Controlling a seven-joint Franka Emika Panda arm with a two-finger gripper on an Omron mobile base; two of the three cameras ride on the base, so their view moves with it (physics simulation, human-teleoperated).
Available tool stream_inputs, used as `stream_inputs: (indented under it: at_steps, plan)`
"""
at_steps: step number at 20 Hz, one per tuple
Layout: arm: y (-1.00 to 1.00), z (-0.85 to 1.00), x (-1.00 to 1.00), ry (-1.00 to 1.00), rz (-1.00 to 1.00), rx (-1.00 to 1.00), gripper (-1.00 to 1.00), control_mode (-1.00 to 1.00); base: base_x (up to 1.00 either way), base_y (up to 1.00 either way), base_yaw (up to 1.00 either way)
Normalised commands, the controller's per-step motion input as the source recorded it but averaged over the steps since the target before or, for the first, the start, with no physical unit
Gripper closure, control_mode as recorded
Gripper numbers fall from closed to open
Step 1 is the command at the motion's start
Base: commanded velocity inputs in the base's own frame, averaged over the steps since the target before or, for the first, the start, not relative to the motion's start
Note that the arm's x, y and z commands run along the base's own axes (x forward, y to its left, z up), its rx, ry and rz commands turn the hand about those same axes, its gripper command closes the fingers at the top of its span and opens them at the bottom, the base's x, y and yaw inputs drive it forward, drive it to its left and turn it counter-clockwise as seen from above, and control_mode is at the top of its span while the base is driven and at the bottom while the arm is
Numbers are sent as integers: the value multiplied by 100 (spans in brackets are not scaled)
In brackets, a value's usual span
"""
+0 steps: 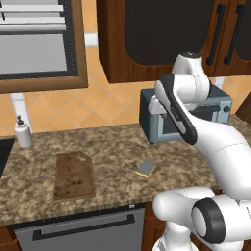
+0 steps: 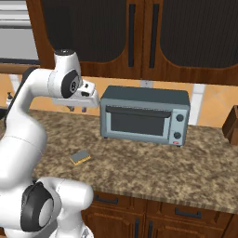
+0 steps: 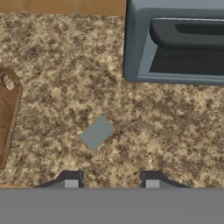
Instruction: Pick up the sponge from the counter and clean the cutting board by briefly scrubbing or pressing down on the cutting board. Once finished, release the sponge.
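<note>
Sponge (image 3: 96,132) alone on counter (image 3: 175,127), apart from cutting board (image 3: 8,113); end effector (image 3: 111,183) released, above.

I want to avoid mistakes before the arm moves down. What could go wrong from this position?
1. The sponge lies rotated against the open pincer, so the fingers may close on its corners and slip.
2. It is thin and flat on the counter; a low descent could strike the stone.
3. The toaster oven stands near, so the arm could hit it.
</note>
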Motion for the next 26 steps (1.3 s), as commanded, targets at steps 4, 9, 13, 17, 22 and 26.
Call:
stream_inputs:
  at_steps: [4,9,13,17,22,26]
  plan:
    - [0,-3,-30,1,1,0,-100,-100,0,0,0]
    - [0,-23,-67,7,1,0,-100,-100,0,0,0]
    - [9,-53,-41,11,0,0,-100,-100,0,0,0]
    - [18,-76,-4,0,-24,4,-100,-100,0,0,0]
    - [30,-63,4,8,-27,15,-100,-100,0,0,0]
    - [31,-43,37,5,-24,-2,-100,-100,0,0,0]
